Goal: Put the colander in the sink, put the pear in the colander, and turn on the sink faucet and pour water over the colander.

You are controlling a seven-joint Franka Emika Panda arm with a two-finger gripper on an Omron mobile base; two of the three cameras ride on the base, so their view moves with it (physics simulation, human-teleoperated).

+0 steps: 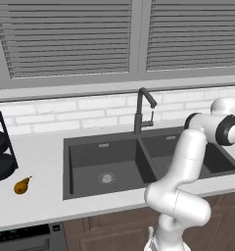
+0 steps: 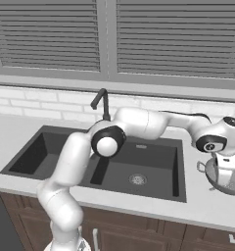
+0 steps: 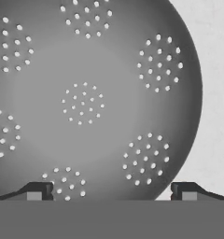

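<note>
The gripper [image 3: 112,190] has its two dark finger tips spread wide apart with nothing between them, poised over the inside of the colander [image 3: 86,98]; one tip sits over the perforated bowl, the other over the pale counter [image 3: 212,70] just outside the rim. That close look down shows clusters of small holes across the grey bowl, a detail the right base view also gives in part. In the right base view the colander [image 2: 210,179] stands on the counter to the right of the sink [image 2: 153,169], near the right edge of the picture, with one loop handle toward the sink, and the hand [image 2: 226,169] comes straight down into it, hiding much of the bowl. From there the arm rises from the lower left, bends at a dark joint in front of the left basin, runs level across the sink and drops at the wrist over the colander. The left base view shows what the others lack: the pear [image 1: 22,185] lies on the counter well to the left of the sink, beside a dark tiered rack [image 1: 1,147] at the left edge. The sink faucet [image 1: 143,110] stands at the back rim between the two basins, in front of the white tiled wall [image 1: 65,115], and both basins hold nothing but their round drains.
</note>
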